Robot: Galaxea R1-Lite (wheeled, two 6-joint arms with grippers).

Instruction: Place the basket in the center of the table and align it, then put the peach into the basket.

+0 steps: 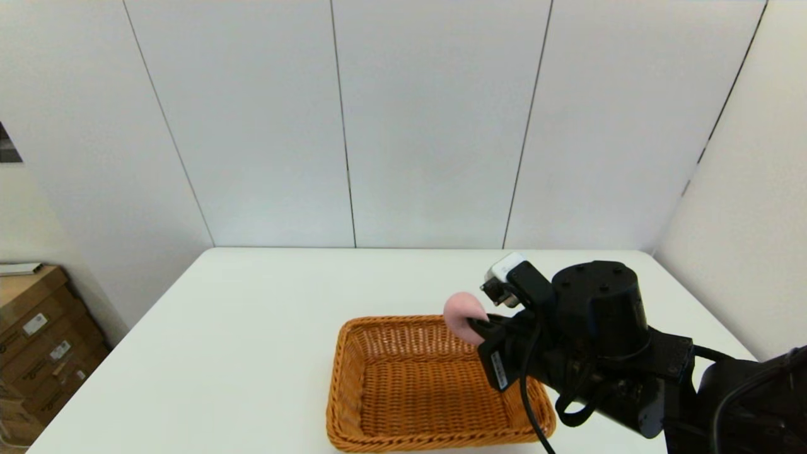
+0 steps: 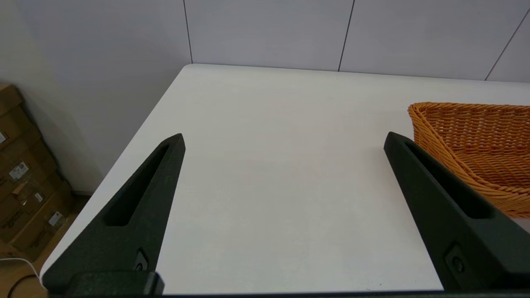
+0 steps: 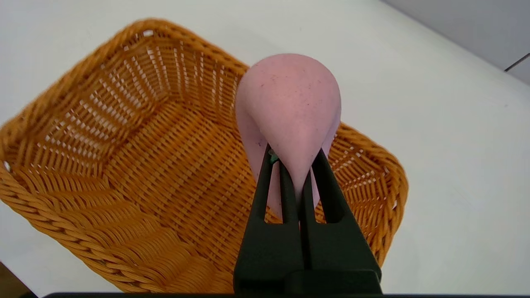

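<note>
- The peach point(image 3: 290, 107) is held in the air, pinched at its narrow lower part so that the soft body is squeezed into a fold between the two black fingers point(image 3: 265, 182).
- A tiny green mark is seen on the peach just beside one finger in the right wrist view.
- The right gripper point(image 1: 482, 328) is closed tightly on the peach, with the fingers nearly meeting; it is placed over the far right corner of the basket point(image 1: 403, 384).
- In the head view the peach point(image 1: 463, 315) is seen above the basket's far rim, near its right end, and is not resting on anything.
- The basket point(image 3: 136, 165) is shown as an orange-brown woven rectangle with sloping sides and a braided rim; nothing is seen inside it.
- The basket is set on the table point(image 1: 252, 328), towards the near edge and about midway across.
- The left gripper point(image 2: 283, 140) is held above the left part of the table, with its fingers spread wide and nothing between them.
- One corner of the basket point(image 2: 476, 145) is seen just beyond the left gripper's finger point(image 2: 439, 198) on that side.
- Cardboard boxes point(image 1: 38, 340) are stacked on the floor beside the table's left side.
</note>
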